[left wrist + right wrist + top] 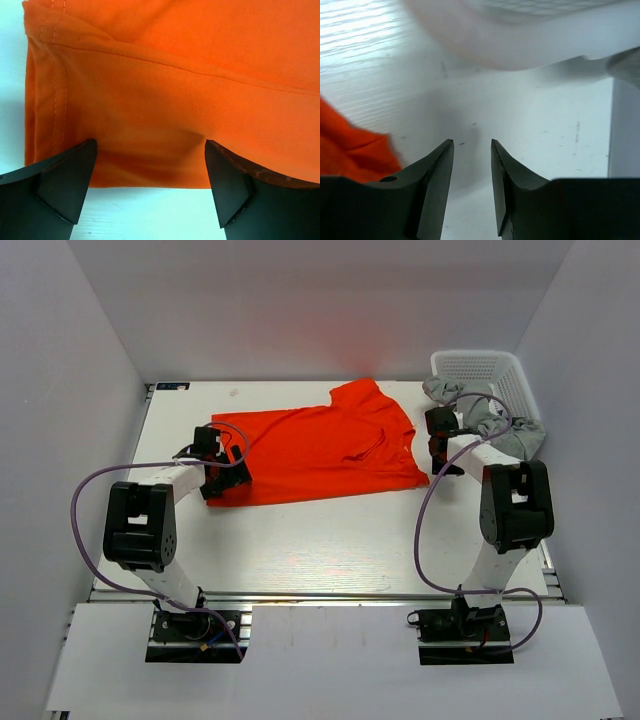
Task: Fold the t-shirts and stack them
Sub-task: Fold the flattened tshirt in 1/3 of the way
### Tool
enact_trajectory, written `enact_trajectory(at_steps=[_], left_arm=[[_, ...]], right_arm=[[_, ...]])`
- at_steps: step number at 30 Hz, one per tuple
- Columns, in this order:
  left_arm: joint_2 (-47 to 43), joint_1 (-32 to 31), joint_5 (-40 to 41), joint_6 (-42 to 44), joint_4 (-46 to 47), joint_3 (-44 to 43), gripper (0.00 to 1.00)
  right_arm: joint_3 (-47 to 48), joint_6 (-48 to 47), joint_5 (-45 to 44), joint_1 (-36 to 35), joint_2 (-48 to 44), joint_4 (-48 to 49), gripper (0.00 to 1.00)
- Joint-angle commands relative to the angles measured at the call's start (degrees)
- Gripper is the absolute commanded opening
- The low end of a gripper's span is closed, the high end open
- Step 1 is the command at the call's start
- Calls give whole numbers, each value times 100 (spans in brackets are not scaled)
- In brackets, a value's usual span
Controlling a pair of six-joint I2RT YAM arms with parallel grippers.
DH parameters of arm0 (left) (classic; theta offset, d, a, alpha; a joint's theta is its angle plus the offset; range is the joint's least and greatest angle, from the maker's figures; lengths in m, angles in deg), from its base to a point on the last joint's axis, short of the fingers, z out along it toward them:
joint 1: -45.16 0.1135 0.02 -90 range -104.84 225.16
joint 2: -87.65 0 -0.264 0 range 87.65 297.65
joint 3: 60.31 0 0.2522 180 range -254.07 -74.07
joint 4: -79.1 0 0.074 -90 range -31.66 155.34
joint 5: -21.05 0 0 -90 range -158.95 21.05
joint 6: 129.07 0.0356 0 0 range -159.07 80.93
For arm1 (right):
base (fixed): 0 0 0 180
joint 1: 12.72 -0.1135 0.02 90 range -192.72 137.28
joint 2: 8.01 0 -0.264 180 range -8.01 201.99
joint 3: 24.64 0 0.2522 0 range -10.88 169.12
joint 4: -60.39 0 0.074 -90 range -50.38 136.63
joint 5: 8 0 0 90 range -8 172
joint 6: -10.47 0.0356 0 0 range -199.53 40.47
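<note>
Folding's just starting: left hand (150,145) sitting spread at hem of bright orange-red cloth t-shirt (320,445), right hand (471,142) half-narrowed, empty; guessing both need pinching edges next.

Lighting is bright, diffuse and overhead, with soft shadows on the table (330,540) and the orange t-shirt (320,450) tinting the back wall (340,335) at 12 o'clock; the right wrist view shows glare at 10 o'clock and a blurred form, possibly the basket (510,40), at 12 o'clock.
</note>
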Motion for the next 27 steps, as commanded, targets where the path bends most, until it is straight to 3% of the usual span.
enact_trajectory(at_steps=[1,5,6,11,14,19,24,27], left_arm=[[305,104,408,208,-494,161,100],[305,104,178,322,-371,161,100],[305,104,117,322,-370,161,100],[16,104,-6,427,-370,161,100],[-204,104,-138,427,-257,161,100],[-258,104,-200,427,-256,214,100],[-205,104,-200,427,-256,214,100],[-205,104,-200,427,-256,214,100]], right_arm=[[156,-203,-398,163,-260,51,42],[16,-650,717,110,-479,209,43],[-2,-660,1380,110,-532,210,43],[-195,-800,2431,110,-1172,498,48],[-327,-835,3869,93,-1402,771,52],[-292,-713,5541,23,-1167,983,59],[-20,-555,5641,-13,-595,693,67],[24,-256,5063,84,-235,596,69]])
